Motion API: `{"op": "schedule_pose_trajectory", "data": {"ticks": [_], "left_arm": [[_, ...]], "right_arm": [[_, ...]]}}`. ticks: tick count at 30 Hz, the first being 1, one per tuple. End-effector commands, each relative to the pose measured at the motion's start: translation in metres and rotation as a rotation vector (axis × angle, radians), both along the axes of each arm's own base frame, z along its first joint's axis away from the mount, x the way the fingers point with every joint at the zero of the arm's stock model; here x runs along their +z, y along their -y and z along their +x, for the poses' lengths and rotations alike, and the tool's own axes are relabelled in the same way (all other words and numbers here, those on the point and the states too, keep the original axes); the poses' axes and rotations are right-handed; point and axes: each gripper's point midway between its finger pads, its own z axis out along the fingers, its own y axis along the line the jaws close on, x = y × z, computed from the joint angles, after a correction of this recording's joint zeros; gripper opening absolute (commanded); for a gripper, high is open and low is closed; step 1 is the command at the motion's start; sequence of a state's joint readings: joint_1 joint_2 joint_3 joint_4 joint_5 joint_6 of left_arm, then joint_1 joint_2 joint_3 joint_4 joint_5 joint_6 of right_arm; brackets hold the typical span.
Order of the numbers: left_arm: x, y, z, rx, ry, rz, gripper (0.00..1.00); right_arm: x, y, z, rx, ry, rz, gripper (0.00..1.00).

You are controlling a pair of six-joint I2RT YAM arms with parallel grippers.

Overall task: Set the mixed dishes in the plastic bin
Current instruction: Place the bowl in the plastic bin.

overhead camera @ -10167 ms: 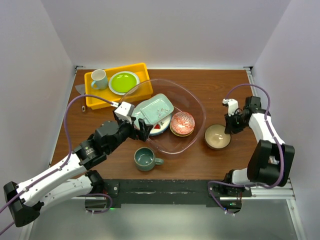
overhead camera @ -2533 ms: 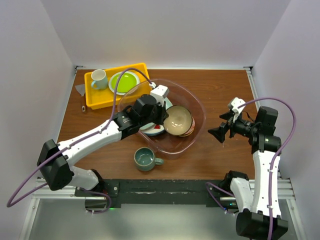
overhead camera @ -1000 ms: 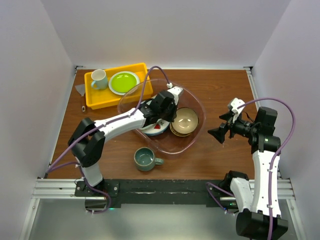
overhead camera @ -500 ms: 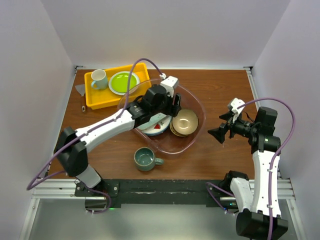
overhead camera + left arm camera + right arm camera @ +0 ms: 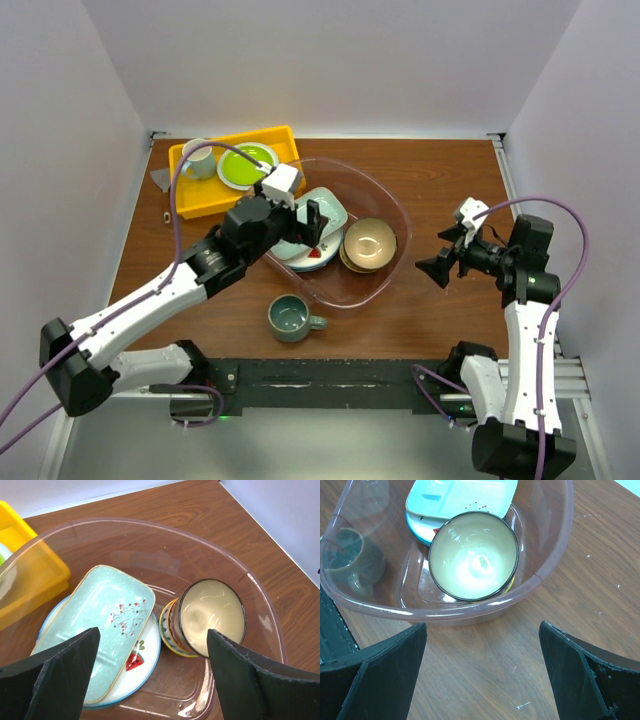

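The plastic bin (image 5: 396,206) holds a pale-green divided tray (image 5: 322,209) lying on a white plate (image 5: 316,256) with a red fruit mark. Beside them stands a stack of bowls (image 5: 368,243) with a cream-inside bowl on top. My left gripper (image 5: 312,222) hangs open over the bin's left half, empty, above the tray (image 5: 95,625), the plate (image 5: 139,664) and the bowls (image 5: 211,616). A grey-green mug (image 5: 290,318) stands on the table in front of the bin. My right gripper (image 5: 440,268) is open and empty to the right of the bin (image 5: 470,611), facing the top bowl (image 5: 472,555).
A yellow tray (image 5: 190,200) at the back left carries a lime-green plate (image 5: 248,160) and a pale mug (image 5: 197,158). A small dark item (image 5: 165,215) lies beside it. The mug (image 5: 350,555) shows through the bin wall in the right wrist view.
My left gripper has opened, left the cream-inside bowl on the bowl stack, and drawn back to the left over the tray. The right arm has risen and opened its gripper.
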State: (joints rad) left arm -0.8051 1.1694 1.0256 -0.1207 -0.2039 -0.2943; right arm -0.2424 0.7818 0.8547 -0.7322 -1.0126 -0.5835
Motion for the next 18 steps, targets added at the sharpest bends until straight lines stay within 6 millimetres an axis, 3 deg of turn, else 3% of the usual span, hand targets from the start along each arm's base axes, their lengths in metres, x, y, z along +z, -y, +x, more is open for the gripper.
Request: {"op": "schedule_pose_trajectory", "data": {"ticks": [1,9,18], "left_arm": [[0.017,-0.026,-0.006,0.063,0.077,-0.039,0.96],[0.018,-0.054,-0.029,0.089,0.087,-0.066,0.98],[-0.006,-0.071,-0.054,0.074,-0.006,-0.045,0.98]], "right_arm": [[0.002,-0.002,0.0,0.021,0.043,-0.007,0.98],[-0.001,-0.002,0.0,0.025,0.04,-0.004,0.98],[-0.002,-0.003,0.0,0.031,0.042,-0.002,0.98]]}}
